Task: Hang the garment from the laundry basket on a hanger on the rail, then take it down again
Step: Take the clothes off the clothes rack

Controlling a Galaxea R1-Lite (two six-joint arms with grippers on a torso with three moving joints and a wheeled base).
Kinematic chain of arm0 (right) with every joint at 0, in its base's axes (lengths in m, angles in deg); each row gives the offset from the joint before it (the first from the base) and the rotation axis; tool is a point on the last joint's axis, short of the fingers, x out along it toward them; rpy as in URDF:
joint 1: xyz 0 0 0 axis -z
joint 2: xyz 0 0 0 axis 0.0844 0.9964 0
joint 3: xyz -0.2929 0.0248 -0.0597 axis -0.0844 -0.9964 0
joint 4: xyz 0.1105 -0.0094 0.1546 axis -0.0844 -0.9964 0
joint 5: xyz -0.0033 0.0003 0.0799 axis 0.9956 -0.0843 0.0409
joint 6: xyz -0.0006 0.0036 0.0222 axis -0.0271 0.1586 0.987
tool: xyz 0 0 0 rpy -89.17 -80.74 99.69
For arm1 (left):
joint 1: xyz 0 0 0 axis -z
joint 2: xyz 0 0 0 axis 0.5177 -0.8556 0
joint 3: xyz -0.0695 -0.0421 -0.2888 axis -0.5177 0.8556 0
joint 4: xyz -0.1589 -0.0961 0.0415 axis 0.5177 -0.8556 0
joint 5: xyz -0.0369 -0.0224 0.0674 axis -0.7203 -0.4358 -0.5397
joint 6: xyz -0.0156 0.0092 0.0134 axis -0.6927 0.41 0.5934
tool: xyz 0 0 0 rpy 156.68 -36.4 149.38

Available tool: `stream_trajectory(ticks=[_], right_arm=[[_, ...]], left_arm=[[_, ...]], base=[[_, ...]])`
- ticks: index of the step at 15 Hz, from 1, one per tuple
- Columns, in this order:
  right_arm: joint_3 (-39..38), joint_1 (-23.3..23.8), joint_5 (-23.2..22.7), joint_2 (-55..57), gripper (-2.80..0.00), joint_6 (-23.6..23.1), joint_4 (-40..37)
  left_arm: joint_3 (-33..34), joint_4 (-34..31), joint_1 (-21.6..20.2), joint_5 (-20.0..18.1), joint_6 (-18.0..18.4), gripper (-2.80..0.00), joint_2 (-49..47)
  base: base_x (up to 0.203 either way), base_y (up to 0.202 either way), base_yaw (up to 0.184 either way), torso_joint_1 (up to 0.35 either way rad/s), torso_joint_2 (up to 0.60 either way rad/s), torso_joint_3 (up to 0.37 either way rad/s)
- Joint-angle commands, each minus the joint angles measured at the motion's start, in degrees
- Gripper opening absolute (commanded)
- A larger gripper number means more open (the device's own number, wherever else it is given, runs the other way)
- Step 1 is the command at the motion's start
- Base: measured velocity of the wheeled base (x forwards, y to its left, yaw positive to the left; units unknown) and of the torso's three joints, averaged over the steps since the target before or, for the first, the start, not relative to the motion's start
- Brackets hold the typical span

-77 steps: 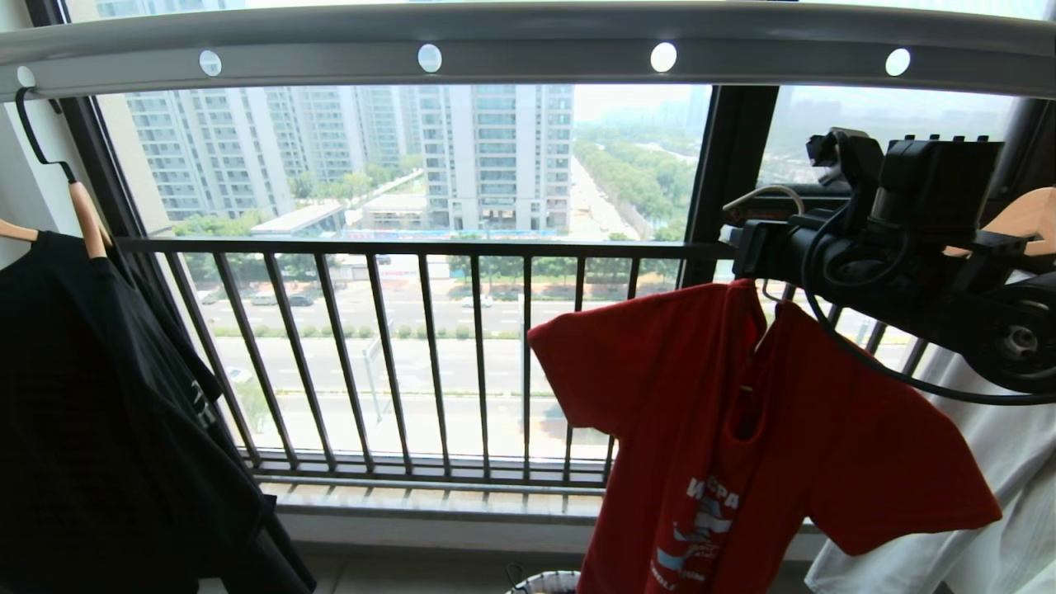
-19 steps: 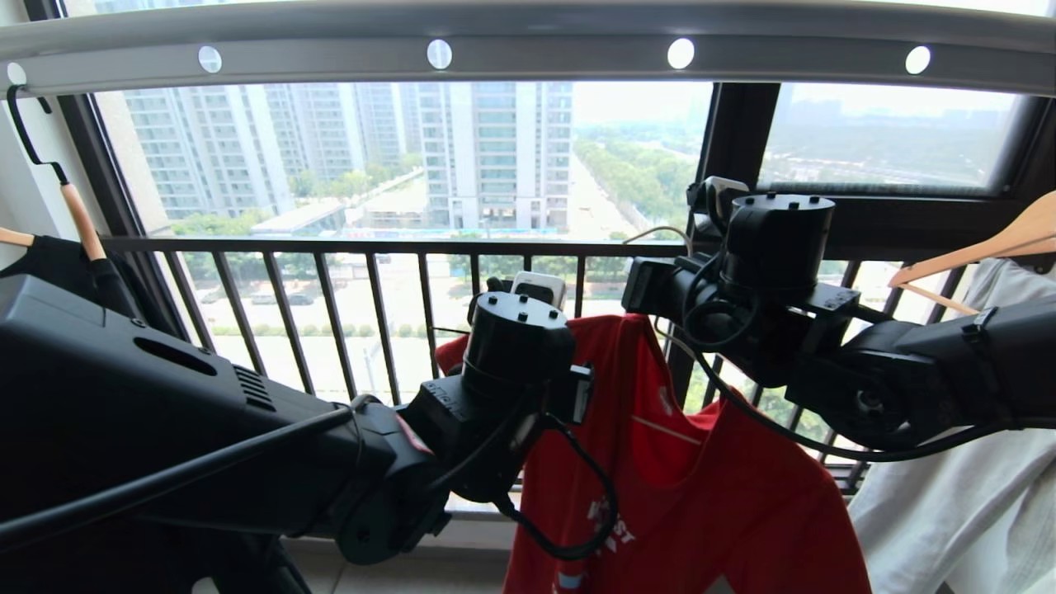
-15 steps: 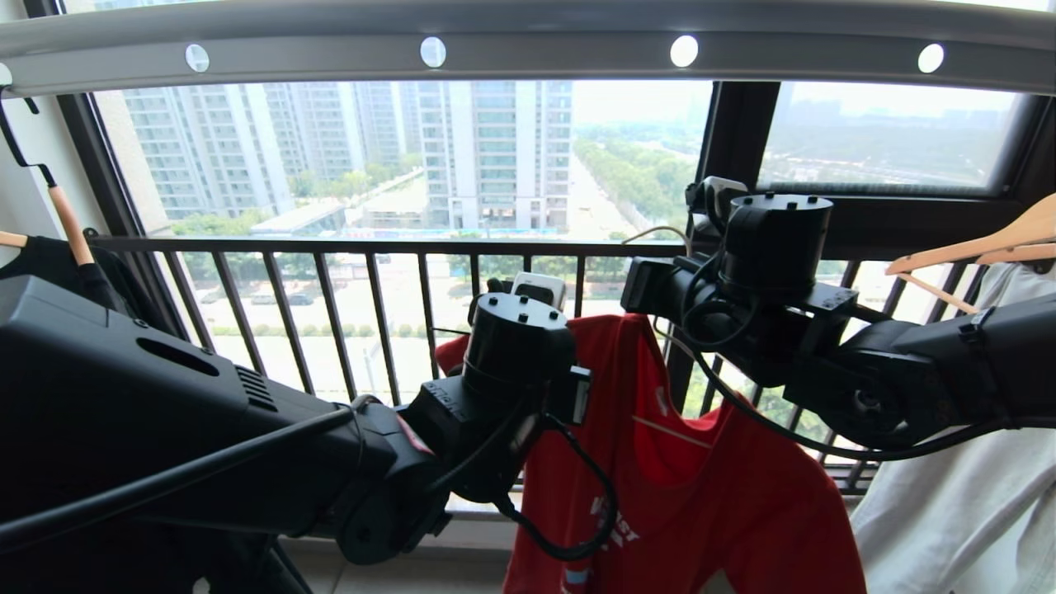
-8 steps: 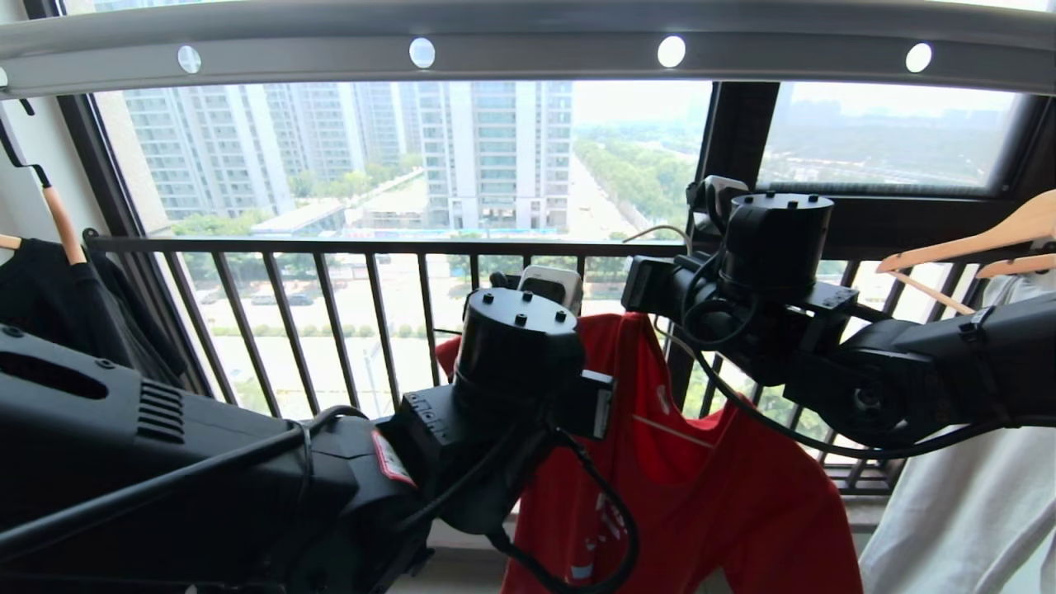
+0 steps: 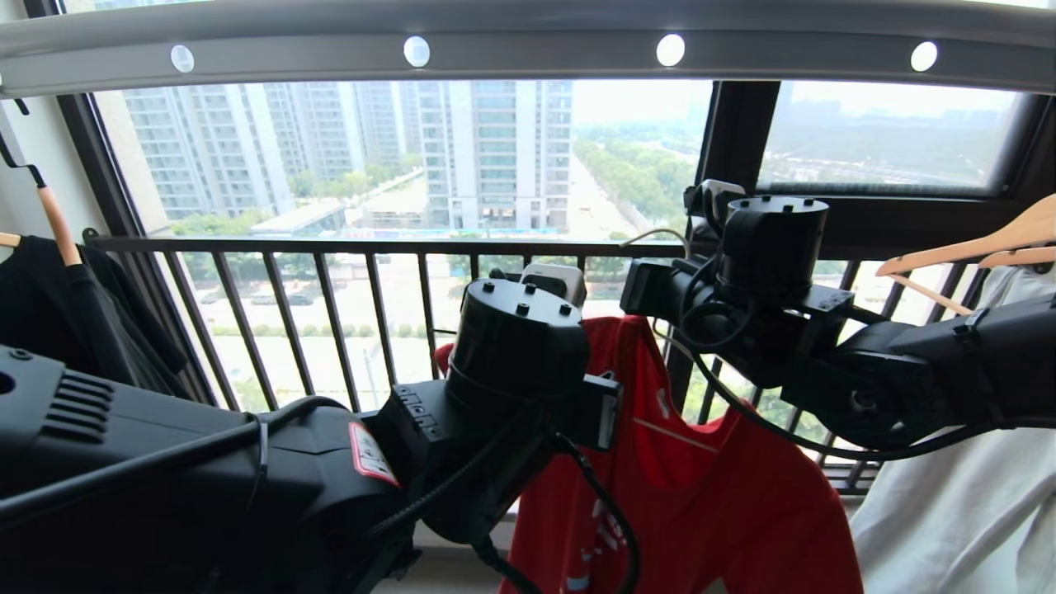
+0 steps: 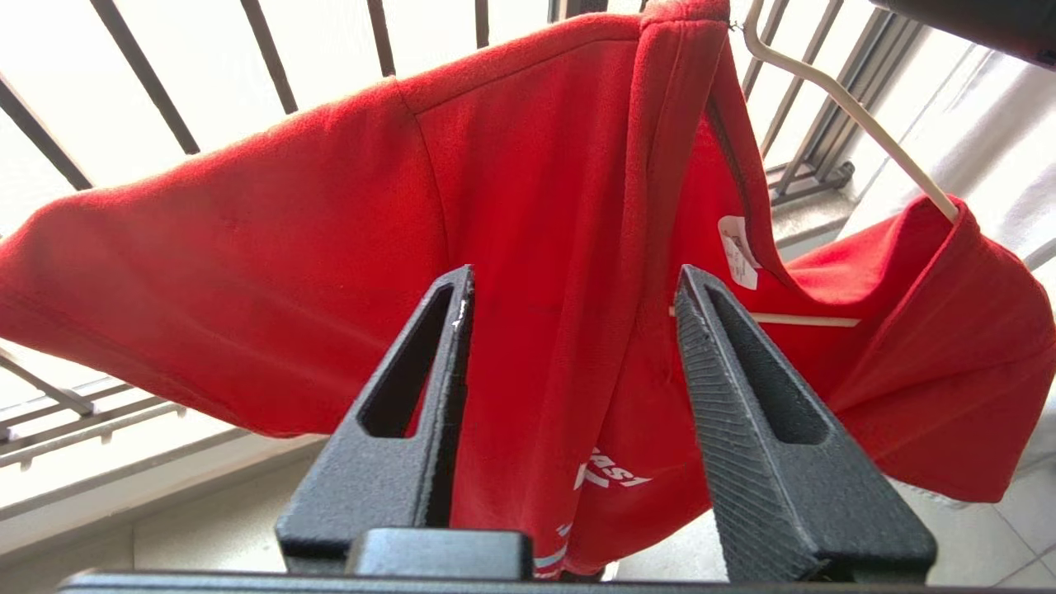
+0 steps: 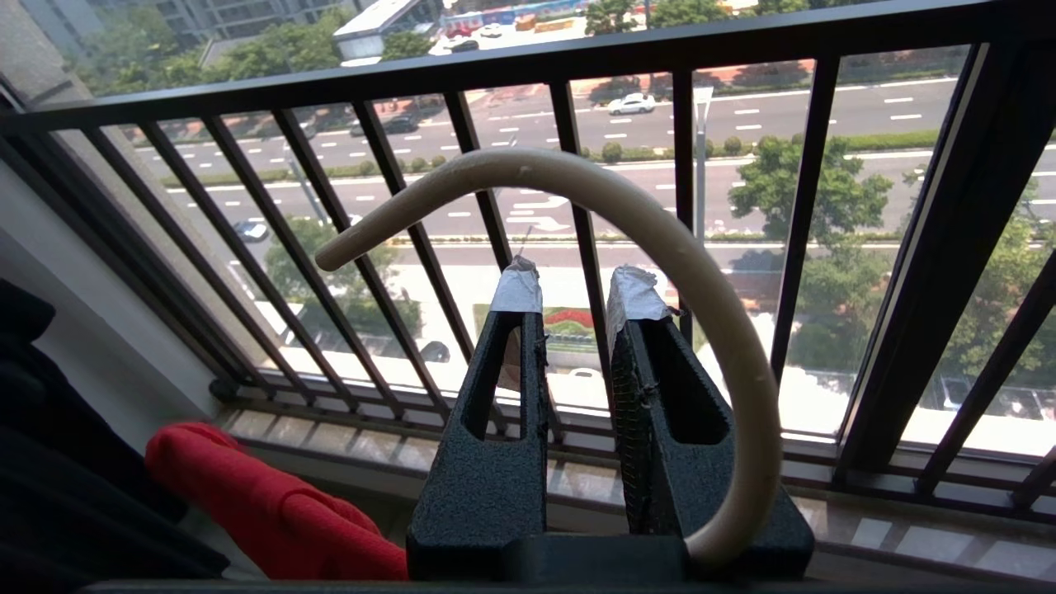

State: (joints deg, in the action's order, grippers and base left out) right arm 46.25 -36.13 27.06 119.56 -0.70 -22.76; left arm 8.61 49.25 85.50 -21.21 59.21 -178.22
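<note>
Below the rail (image 5: 528,49), the left claw (image 6: 569,285), fingers apart, should pinch the red T-shirt (image 6: 528,190) gently while the right claw (image 7: 577,285) clamps the hanger (image 7: 660,239).

Hazy daylight floods in through the window (image 5: 495,157), so the near arms read as dark, backlit shapes. In the left wrist view the sky burns out to white behind the railing (image 6: 272,58). The rail (image 5: 528,41) bows at the head view's edges.
</note>
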Motion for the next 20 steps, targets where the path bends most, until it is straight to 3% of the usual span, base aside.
stream_trajectory(ticks=[1,5,10,20], right_arm=[[-0.2,-0.7,0.1,0.0,-2.80,0.1,0.2],[-0.3,-1.4,0.1,0.1,-2.80,0.2,0.2],[-0.4,-2.0,0.2,-0.5,-2.80,0.2,0.2],[-1.1,-3.1,0.3,-3.2,-2.80,0.1,0.2]], left_arm=[[-1.3,0.3,-0.1,1.7,-0.3,0.00,-2.3],[-2.5,0.2,0.4,3.1,-2.7,0.00,-3.9],[-3.2,0.3,0.3,3.4,-2.6,0.00,-7.8],[-5.4,0.5,-4.5,6.4,0.5,0.00,-10.0]], base=[[0.000,0.000,0.000,0.000,0.00,0.000],[0.000,0.000,0.000,0.000,0.00,0.000],[0.000,0.000,0.000,0.000,0.00,0.000],[0.000,0.000,0.000,0.000,0.00,0.000]])
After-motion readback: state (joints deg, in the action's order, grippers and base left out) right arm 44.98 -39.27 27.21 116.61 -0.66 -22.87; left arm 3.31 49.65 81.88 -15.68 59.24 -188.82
